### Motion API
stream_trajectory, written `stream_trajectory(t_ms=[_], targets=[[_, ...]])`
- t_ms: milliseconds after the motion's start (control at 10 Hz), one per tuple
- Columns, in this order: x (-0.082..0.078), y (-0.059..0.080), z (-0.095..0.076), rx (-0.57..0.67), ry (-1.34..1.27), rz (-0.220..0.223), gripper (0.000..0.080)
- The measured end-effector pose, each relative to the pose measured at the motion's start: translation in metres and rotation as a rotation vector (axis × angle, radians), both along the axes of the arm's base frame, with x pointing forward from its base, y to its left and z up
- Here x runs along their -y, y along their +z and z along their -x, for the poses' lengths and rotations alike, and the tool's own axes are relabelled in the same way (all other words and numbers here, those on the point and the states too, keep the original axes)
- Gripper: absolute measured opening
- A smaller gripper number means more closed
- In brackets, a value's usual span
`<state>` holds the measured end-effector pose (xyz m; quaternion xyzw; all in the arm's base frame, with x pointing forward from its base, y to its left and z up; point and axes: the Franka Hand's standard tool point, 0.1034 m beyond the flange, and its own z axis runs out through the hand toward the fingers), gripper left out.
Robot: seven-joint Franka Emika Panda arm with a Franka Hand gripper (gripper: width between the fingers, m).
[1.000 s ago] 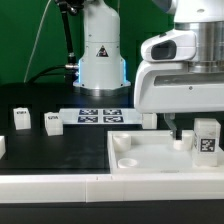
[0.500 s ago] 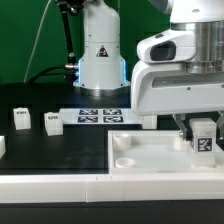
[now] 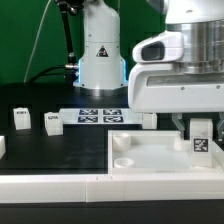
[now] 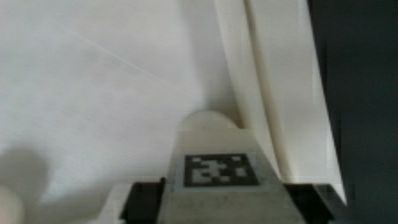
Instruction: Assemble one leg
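We saw a matte black table [image 3: 60,150] under a large flat white square plastic panel [image 3: 150,160]. The small white plastic block leg [image 3: 203,137] bore a black-and-white square tag, as did two more white blocks [image 3: 52,122] alike. The thin flat white marker board [image 3: 100,114] carried black-and-white tags. The arm's white casing [image 3: 175,75] showed black-tipped gripper [image 4: 221,200] fingers [image 4: 150,200].

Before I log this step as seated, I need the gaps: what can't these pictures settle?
- Exterior view: the gripper fingers straddle the leg, but their very tips are hidden.
- Whether the leg's base sits in a socket of the panel: hidden by the panel's raised rim.
- Wrist view: the leg fills the foreground and is cut off by the edge.
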<state>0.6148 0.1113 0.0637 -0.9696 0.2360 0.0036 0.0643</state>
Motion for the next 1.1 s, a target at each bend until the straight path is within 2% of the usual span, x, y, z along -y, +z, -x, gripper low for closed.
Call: stream_trajectory(t_ms=[200, 500, 800, 1100], targets=[[-0.002, 0.000, 0.000, -0.003, -0.271, -0.014, 0.0288], [-0.003, 0.000, -0.002, -0.034, -0.630, -0.057, 0.0290], [-0.011, -0.001, -0.001, -0.085, -0.957, -0.078, 0.0290], [-0.011, -0.001, -0.001, -0.126, -1.169, -0.103, 0.0290]])
